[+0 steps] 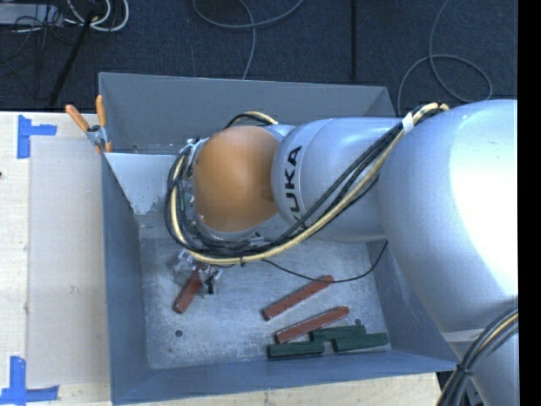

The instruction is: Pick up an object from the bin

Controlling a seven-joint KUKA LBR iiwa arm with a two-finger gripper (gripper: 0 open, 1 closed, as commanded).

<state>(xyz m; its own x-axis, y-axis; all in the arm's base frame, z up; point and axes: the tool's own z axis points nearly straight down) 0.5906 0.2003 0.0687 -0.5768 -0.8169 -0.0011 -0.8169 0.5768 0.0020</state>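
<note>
Claw [197, 276] over brown stick [183, 299], bare bin [161, 332] floor around.

- Grey metal bin [127, 311]: sloping walls around a flat, pale-speckled floor, in the middle of the frame.
- Short reddish-brown stick [184, 296]: on the floor at lower left, slanted, with its upper end hidden.
- Upper reddish-brown bar [296, 299]: lower middle of the floor, rising toward the right.
- Lower reddish-brown bar [311, 324]: just below it, nearly parallel, apart from it.
- Left dark green bar [296, 351]: against the bottom wall, just under the lower bar.
- Right dark green bar [359, 339]: to its right, at the lower-right corner.
- Small dark speck [179, 334]: below the short stick.
</note>
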